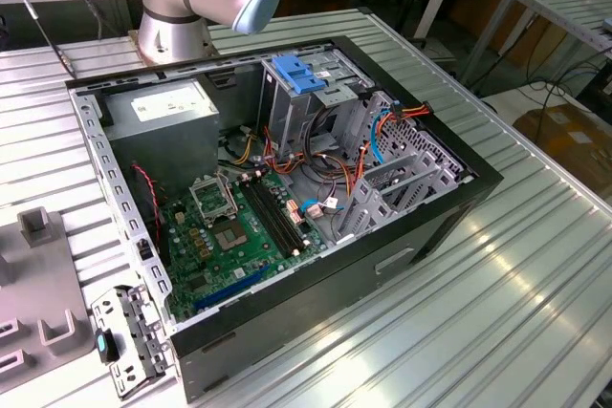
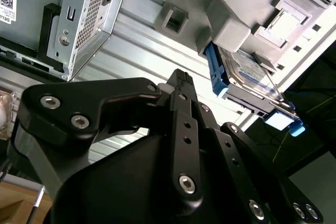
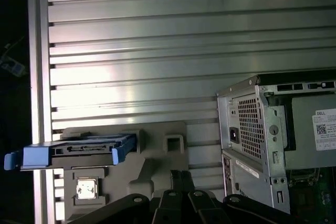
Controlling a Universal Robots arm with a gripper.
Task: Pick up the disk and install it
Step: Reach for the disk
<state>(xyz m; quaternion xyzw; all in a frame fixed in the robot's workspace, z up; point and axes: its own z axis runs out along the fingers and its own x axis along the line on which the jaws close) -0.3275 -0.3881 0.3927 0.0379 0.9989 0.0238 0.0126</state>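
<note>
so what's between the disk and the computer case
In the first wrist view: beside the disk, the grey holder with its square socket, then a strip of ribbed table up to the case.

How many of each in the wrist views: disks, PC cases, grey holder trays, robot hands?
Disk: 1
PC case: 1
Grey holder tray: 1
Hand: 1
Total: 4
</note>
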